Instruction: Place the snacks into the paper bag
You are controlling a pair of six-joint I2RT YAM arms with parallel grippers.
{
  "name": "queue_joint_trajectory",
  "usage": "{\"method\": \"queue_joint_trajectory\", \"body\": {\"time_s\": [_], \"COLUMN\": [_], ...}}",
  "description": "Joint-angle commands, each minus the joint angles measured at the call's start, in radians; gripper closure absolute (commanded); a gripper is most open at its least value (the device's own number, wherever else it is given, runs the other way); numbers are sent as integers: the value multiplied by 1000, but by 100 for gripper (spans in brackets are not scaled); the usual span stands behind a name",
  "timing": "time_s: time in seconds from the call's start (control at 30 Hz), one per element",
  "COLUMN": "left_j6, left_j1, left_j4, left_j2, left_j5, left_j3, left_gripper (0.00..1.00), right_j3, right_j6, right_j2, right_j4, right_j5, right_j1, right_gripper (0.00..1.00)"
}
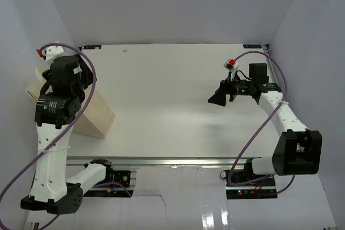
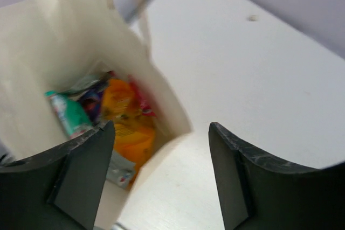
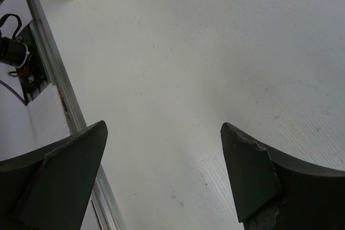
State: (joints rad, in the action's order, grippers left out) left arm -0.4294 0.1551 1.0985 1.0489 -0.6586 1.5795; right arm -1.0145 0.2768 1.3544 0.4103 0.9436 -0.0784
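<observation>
The cream-beige paper carrier bag sits at the left edge of the white desk, under the left arm, its mouth open. At its bottom the snack packets lie overlapping: a larger orange packet, a teal-and-white packet, a small red packet and a small silvery packet. The left gripper hangs above the bag's mouth, jaws wide and holding nothing. The right gripper hovers over the desk, well apart from the bag, its jaws also wide and holding nothing.

The white table carries the paper bag at its left side, towards the near edge. A small pale speck lies by the far edge, left of centre. A metal rail lines the near edge.
</observation>
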Motion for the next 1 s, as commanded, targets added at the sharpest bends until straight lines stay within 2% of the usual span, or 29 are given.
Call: {"method": "queue_joint_trajectory", "body": {"time_s": [0.0,0.03,0.07,0.13,0.17,0.3,0.37,0.4,0.5,0.97], "left_j6": [69,86,84,57,28,-35,-45,-45,-43,-32], "left_j1": [-3,-5,-3,-3,-5,-2,-3,-2,-2,-2], "left_j4": [-138,-210,-241,-300,-333,-474,-509,-535,-554,-577], "left_j2": [-68,-75,-76,-60,-55,-46,-59,-66,-75,-96], "left_j5": [355,454,634,787,944,1149,1174,1195,1212,1251], "left_j3": [45,40,33,14,-2,-105,-157,-177,-194,-248], "left_gripper": [18,15,14,10,4,2,2,2,2,2], "right_j3": [2,-1,-6,-22,-29,-64,-90,-94,-99,-45], "right_j6": [-7,-20,-30,-60,-65,-88,-87,-85,-62,-80], "right_j2": [-20,-18,-17,-18,-26,-64,-98,-110,-165,-385], "right_j4": [-10,-8,-2,2,10,24,31,33,32,22], "right_j5": [-6,-34,-51,-131,-164,-403,-486,-567,-664,-824], "right_j1": [6,6,6,6,6,8,9,9,9,9], "right_gripper": [9,9,8,6,5,1,9,10,10,10]}}
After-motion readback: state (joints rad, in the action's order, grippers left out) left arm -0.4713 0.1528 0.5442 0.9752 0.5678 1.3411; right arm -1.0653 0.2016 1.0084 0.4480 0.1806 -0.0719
